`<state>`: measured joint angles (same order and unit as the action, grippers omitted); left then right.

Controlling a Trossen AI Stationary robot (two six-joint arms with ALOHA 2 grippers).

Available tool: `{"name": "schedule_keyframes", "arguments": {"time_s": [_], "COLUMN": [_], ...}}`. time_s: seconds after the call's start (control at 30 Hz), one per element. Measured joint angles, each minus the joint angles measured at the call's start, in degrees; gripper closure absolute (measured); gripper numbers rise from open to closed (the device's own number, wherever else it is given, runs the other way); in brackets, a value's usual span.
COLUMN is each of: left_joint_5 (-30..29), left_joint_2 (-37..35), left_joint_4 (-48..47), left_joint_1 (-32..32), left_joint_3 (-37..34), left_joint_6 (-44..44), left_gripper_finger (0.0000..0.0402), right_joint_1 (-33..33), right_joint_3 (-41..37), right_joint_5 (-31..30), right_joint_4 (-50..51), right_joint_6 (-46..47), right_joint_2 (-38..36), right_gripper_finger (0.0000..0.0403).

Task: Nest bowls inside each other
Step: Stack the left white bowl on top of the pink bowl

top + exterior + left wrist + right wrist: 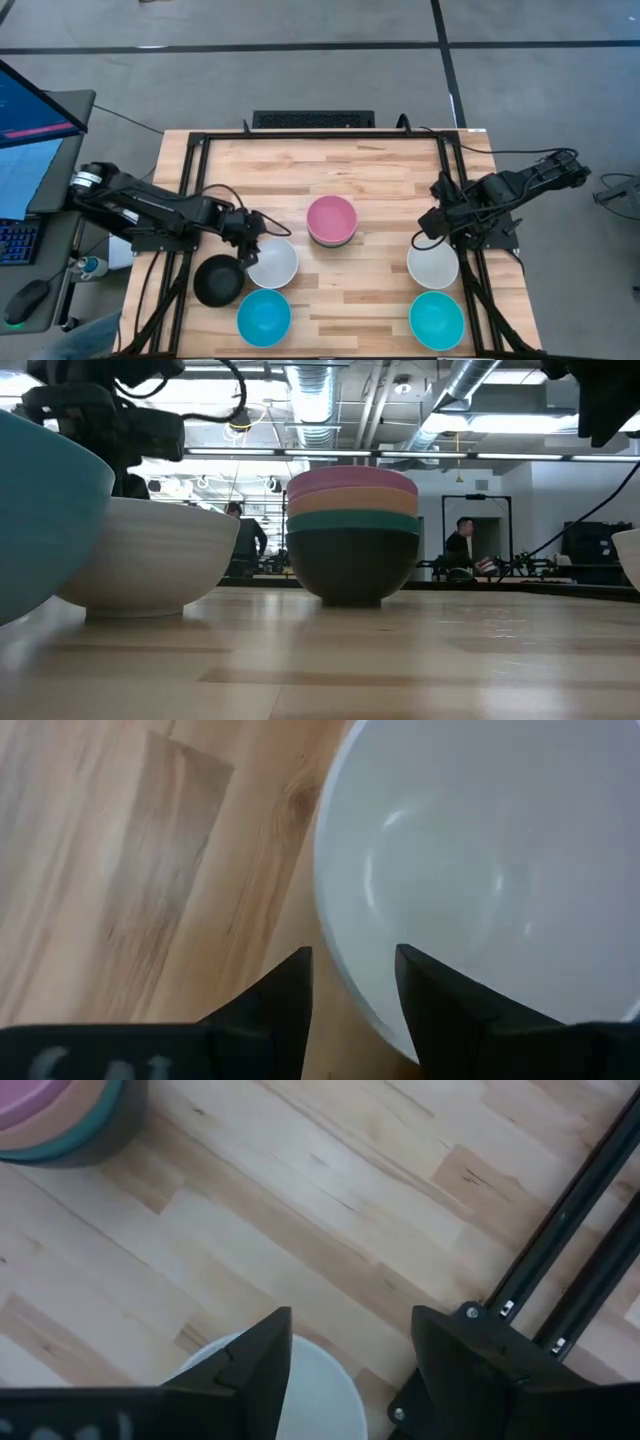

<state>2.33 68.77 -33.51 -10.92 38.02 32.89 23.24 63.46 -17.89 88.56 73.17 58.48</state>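
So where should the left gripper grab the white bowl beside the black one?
Probably the rim, from above: the white bowl sits upright, its thin lip exposed. The left gripper is open and straddles that near edge, one finger inside, one outside.

Bright, even overhead light, ceiling lamps (240, 422) glaring, nearest turquoise bowl (40, 510) perhaps slightly blurred.

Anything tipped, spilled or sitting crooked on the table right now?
Nothing stands out. The four-bowl stack topped by the pink plastic bowl sits level, and the loose white, black and turquoise bowls stand upright. The left gripper straddles the white bowl's rim, fingers open.
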Motion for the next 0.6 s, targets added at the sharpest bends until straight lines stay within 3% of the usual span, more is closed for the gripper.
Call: {"name": "schedule_keyframes", "arguments": {"time_s": [0.33,0.6], "left_joint_5": [0.0,-0.4], "left_joint_2": [6.4,7.0], "left_joint_4": [3.6,3.5], "left_joint_1": [0.0,1.2], "left_joint_3": [0.0,0.3], "left_joint_6": [-2.3,-4.6], "left_gripper_finger": [0.0277,0.0391], "right_joint_1": [0.0,0.0], "right_joint_3": [0.0,0.0], "right_joint_5": [0.5,0.5], "right_joint_4": [-1.1,-0.9], "right_joint_6": [0.0,-0.1], "right_joint_2": [0.0,0.0], "right_gripper_finger": [0.0172,0.0172]}}
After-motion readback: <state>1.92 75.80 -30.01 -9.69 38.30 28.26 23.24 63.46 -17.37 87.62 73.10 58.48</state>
